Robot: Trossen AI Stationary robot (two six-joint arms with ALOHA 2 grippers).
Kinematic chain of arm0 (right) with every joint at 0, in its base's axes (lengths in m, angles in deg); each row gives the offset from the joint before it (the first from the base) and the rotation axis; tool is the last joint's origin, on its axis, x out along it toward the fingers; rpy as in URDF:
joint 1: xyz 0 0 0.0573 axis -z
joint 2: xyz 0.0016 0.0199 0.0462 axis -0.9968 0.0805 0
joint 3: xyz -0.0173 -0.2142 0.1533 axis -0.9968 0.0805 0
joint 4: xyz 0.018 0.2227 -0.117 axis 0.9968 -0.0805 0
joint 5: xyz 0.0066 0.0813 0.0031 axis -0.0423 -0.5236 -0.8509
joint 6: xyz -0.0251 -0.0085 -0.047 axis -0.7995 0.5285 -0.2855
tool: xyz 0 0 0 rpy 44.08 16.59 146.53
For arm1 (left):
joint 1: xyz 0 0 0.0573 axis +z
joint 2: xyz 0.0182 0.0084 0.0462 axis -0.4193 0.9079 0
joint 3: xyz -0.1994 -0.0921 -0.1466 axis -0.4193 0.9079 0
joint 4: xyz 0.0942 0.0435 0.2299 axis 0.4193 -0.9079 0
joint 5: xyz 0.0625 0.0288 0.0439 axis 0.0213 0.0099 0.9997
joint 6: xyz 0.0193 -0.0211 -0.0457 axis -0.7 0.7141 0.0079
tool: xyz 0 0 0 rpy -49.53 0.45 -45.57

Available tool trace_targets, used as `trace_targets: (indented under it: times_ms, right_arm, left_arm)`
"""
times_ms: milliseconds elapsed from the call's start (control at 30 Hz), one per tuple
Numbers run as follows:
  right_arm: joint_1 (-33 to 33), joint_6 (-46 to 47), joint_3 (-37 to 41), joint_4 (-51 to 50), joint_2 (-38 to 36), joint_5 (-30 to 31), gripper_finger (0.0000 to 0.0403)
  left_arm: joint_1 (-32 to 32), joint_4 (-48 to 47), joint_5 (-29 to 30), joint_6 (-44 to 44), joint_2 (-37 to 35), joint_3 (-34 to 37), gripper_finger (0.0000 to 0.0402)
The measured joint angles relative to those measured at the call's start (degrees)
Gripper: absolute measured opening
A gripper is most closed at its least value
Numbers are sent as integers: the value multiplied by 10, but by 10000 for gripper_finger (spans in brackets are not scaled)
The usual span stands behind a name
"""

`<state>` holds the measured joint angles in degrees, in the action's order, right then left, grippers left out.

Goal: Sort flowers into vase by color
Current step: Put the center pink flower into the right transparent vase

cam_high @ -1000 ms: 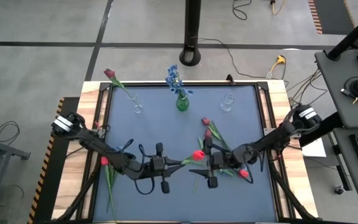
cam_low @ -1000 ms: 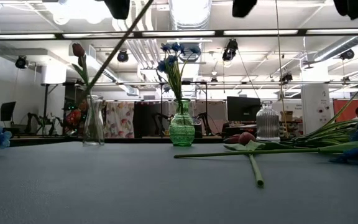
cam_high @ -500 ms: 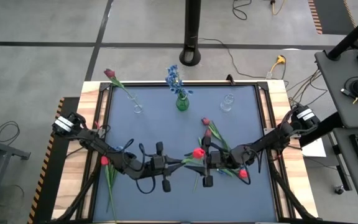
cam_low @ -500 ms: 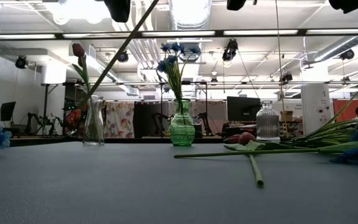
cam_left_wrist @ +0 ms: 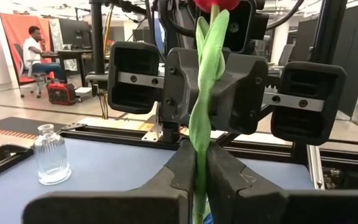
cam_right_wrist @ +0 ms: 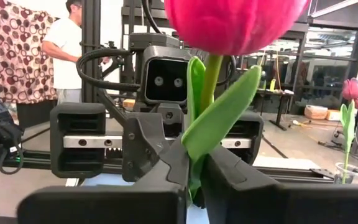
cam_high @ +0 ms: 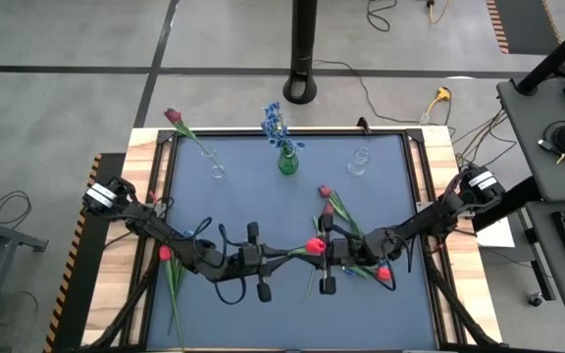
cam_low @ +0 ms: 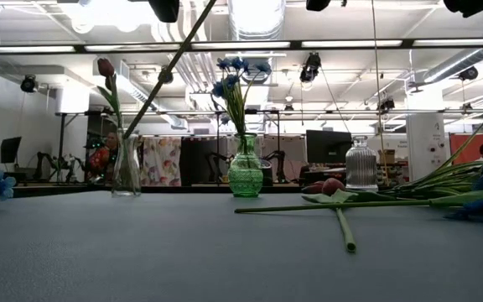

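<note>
Since a second ago, right gripper (cam_high: 318, 253) clamped onto bright red green-stemmed tulip (cam_high: 313, 244), opposite left gripper (cam_high: 275, 257) gripping the same stem, over the mat's middle; stem spanning both.

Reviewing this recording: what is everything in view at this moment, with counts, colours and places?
held tulip: one, red, mid-table between both hands
loose tulips: four, two maroon, two red, lying on the mat
clear vase: one, far left, holds a maroon tulip
green vase: one, far centre, holds blue blossoms
ribbed vase: one, clear, far right, empty
people: two, room behind
left hand: shut on held tulip's stem
right hand: shut on same stem
</note>
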<state>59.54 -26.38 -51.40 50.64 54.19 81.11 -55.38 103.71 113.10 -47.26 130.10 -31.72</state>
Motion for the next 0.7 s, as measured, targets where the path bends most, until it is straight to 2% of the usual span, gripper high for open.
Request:
trace_targets:
  times_ms: [100, 200, 333, 500, 700]
  right_arm:
    - [0, 1, 0, -2, -1, 0, 15]
    - [0, 7, 0, -9, -3, -1, 17]
    - [0, 13, 0, -42, -23, 5, 17]
    - [0, 22, 0, -168, -84, 94, 17]
    - [20, 22, 0, -333, -200, 241, 17]
  left_arm:
    - [1, -4, -3, 16, -1, 0, 38]
    - [0, -14, -15, 31, -8, 0, 80]
    - [-8, -88, -17, 53, -26, 0, 142]
    - [-20, -264, -17, 110, -81, 0, 194]
    - [-27, -470, -17, 244, -144, -11, 208]
